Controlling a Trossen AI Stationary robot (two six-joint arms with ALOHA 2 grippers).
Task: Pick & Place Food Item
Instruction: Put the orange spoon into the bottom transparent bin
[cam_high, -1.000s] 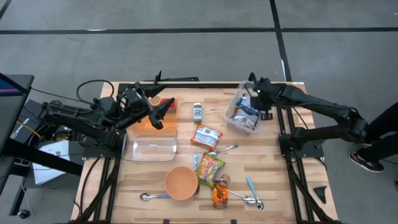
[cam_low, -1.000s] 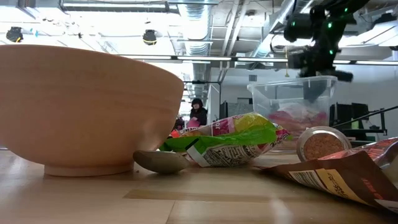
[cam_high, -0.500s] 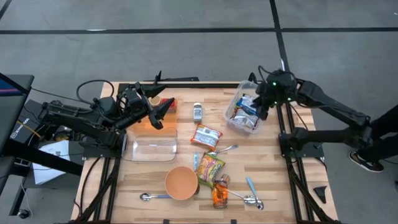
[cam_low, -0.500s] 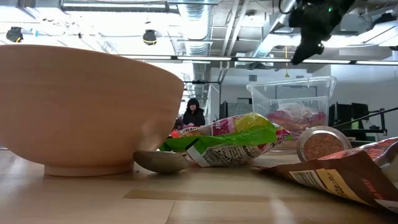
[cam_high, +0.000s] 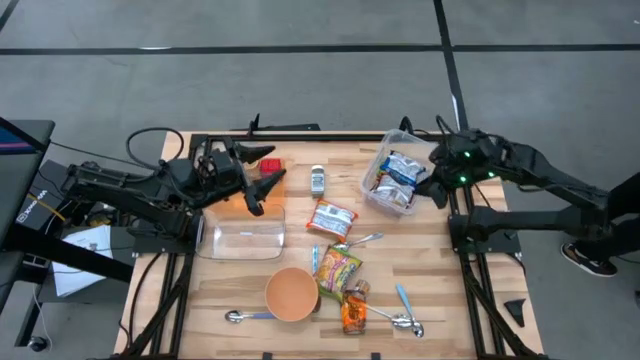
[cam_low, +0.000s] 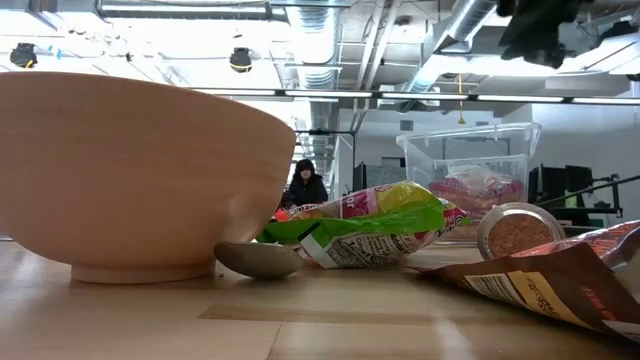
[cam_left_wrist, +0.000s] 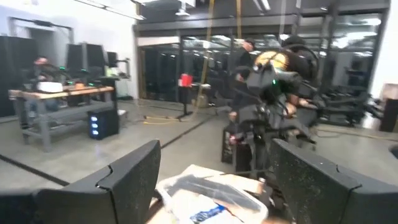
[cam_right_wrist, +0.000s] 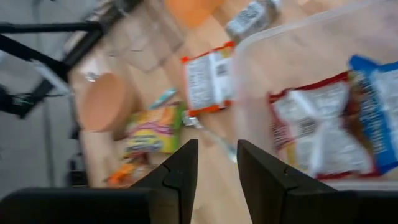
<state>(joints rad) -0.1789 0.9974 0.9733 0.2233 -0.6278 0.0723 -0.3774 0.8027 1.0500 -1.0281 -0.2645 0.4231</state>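
I see the food packets (cam_high: 398, 170) lying flat in the clear bin (cam_high: 378, 158) at the table's far right corner, long axes running diagonally along the bin, toward the table's middle. My right gripper (cam_high: 440, 192) hovers just beside the bin's outer edge, jaws narrow and empty. My left gripper (cam_high: 262, 190) waits above the orange board, jaws wide. The wooden table (cam_high: 300, 245) also carries a bowl (cam_high: 291, 293), snack bags and spoons. A person (cam_low: 303, 186) stands in the room behind.

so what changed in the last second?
The right end effector pulled back from over the clear bin toward the table's right edge, empty; the packets stay in the bin. The left end effector shifted only slightly, open. The bowl and loose packets didn't move.
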